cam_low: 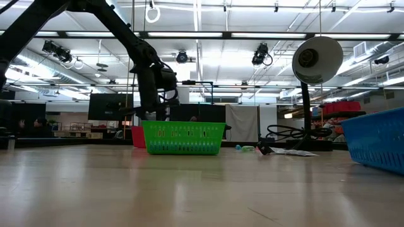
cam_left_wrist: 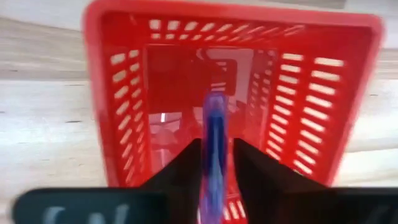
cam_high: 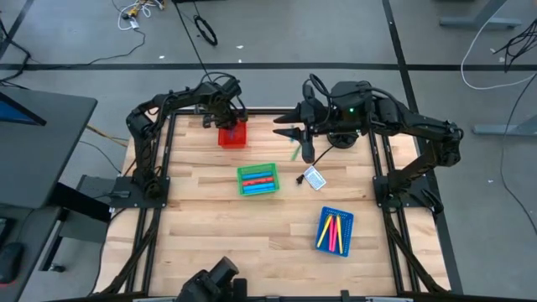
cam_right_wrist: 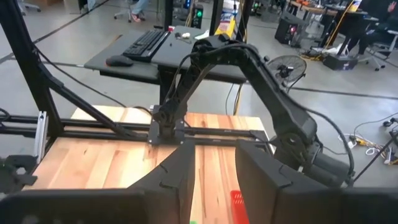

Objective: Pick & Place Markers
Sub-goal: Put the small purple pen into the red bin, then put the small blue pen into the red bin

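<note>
My left gripper [cam_left_wrist: 214, 168] hovers over the red tray [cam_high: 232, 136] at the far side of the table, letting go of a blue marker [cam_left_wrist: 214, 134]. My right gripper [cam_high: 284, 122] is open and raised near the far edge, right of the red tray, fingers pointing toward the table's left. A green marker [cam_high: 294, 153] lies on the wood below it. The green tray [cam_high: 257, 179] holds red and blue markers. The blue tray [cam_high: 336, 231] holds yellow, pink and red markers. My left gripper is letting go of the blue marker between its two fingers [cam_left_wrist: 183, 171], coming from above and pointing down into the red tray. The marker runs along the fingers, and its free end [cam_left_wrist: 215, 102] sticks out past them over the tray's inside.
A small white-and-blue card [cam_high: 315, 178] lies right of the green tray, with a small dark object [cam_high: 299, 178] beside it. Bare wood stretches along the near half of the table, left of the blue tray. Black frame rails [cam_high: 168, 159] run along both sides of the table.
</note>
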### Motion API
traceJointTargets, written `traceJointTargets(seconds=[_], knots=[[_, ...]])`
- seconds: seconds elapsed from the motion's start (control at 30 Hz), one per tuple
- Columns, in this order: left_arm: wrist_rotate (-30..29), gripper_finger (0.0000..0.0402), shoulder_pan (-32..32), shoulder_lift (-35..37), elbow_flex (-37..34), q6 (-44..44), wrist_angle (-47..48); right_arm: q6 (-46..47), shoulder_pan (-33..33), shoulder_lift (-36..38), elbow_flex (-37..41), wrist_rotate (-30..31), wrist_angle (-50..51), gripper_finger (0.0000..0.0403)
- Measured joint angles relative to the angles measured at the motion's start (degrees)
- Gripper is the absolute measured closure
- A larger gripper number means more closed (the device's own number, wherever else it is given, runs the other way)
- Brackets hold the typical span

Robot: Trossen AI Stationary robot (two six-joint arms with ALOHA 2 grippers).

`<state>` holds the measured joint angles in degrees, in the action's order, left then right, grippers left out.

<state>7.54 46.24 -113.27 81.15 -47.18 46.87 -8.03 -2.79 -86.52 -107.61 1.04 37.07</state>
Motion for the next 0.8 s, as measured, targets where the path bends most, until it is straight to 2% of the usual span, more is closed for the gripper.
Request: traceJointTargets(seconds=[0.17, 0.33, 0.47, 0.6, 0.7, 0.8], knots=[[0.2, 0.0227, 0.1, 0.0, 0.1, 0.3, 0.1, 0.5, 0.0, 0.0, 0.0, 0.0, 1.0, 0.0286], [1.2, 0.0187, 0.1, 0.0, 0.1, 0.6, 0.2, 0.2, 0.0, 0.0, 0.0, 0.0, 0.7, 0.0286], [1.8, 0.0182, 0.1, 0.0, 0.1, 0.6, 0.2, 0.0, 0.0, 0.0, 0.0, 0.0, 0.7, 0.0286], [5.7, 0.0190, 0.2, 0.0, 0.7, 1.3, 0.2, 0.0, 0.0, 0.0, 0.0, 0.0, 0.8, 0.0286], [8.8, 0.0195, 0.2, 0.0, 3.3, 6.7, 1.2, 0.0, 0.0, 0.0, 0.0, 0.0, 0.8, 0.0286], [11.0, 0.0198, 0.2, 0.0, 7.2, 15.8, 4.8, 0.0, 0.0, 0.0, 0.0, 0.0, 0.9, 0.0286]])
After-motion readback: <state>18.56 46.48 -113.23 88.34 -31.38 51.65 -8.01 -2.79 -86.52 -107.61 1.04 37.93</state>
